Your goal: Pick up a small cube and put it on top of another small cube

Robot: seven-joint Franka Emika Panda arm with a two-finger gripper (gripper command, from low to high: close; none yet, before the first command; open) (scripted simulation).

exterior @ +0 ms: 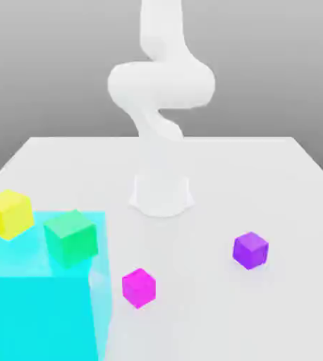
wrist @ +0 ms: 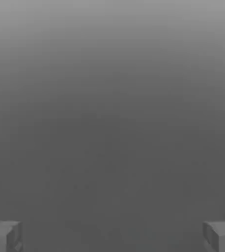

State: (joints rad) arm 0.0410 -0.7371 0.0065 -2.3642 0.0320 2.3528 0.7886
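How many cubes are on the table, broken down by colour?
Yellow cube: 1
Green cube: 1
Large cyan cube: 1
Magenta-pink cube: 1
Violet-purple cube: 1
Total: 5

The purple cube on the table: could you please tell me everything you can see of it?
The purple cube is small, plain and glossy, violet in colour, with three faces showing, the top one lightest. It sits flat on the white table, turned so one corner faces the camera, towards the exterior view's right. Nothing touches it but the table. The pink cube lies apart from it, towards the exterior view's left and nearer the camera.
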